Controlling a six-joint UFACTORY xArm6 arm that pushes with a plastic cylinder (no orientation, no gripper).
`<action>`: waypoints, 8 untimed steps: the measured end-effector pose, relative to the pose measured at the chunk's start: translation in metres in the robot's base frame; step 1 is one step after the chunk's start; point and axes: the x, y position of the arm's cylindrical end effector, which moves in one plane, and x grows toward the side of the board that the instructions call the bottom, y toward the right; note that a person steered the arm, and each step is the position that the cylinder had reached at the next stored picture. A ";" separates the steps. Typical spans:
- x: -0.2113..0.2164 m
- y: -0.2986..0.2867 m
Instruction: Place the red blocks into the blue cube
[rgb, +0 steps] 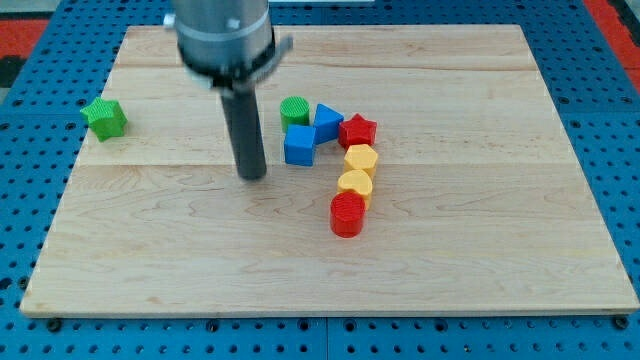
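Observation:
A blue cube (299, 145) sits near the board's middle. A blue triangular block (327, 121) touches it at its upper right, with a green cylinder (294, 110) just above the cube. A red star (357, 131) lies right of the blue triangular block. A red cylinder (347, 214) sits lower, at the bottom of a column. Two yellow blocks, one (360, 159) above the other (354, 185), lie between the red star and the red cylinder. My tip (252, 176) rests on the board left of the blue cube, a short gap away, touching no block.
A green star (104, 118) lies alone near the wooden board's left edge (60, 200). The arm's grey housing (224, 35) hangs over the board's top middle. Blue pegboard (610, 120) surrounds the board.

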 end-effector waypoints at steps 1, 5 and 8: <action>0.064 0.073; -0.003 0.078; 0.026 0.100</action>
